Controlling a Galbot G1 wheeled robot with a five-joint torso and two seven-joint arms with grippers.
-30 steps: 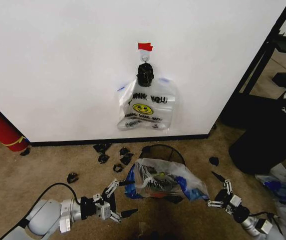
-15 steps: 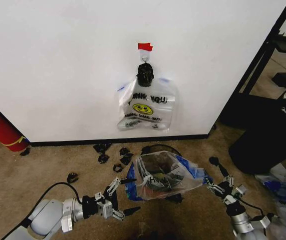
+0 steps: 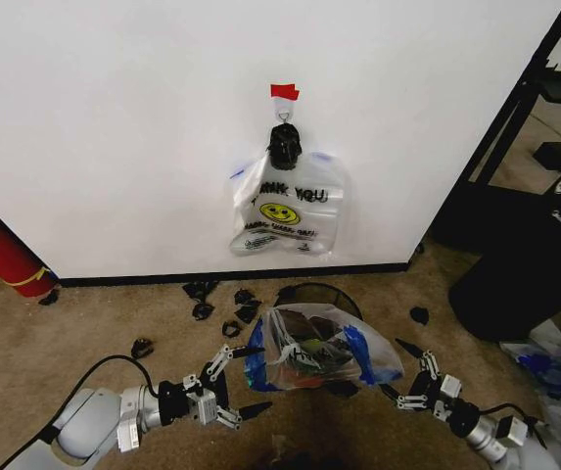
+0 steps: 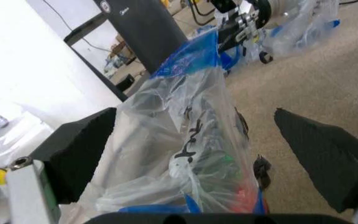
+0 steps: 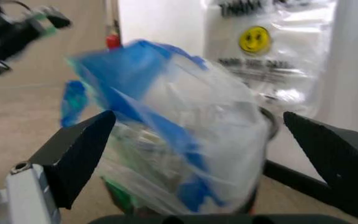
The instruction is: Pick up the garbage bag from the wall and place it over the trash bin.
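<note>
Now crinkly, see-through garbage bag (image 3: pixel 314 348) drapes round mesh trash bin (image 3: pixel 320 293).

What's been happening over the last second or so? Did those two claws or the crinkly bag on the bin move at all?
The right gripper swung up beside the garbage bag half a second ago, then swung back, open and clear of it. The bag puffed and shifted, now slumped over the trash bin. The left gripper edged slightly toward the bag, still open. The THANK YOU bag on the wall stayed put.
</note>
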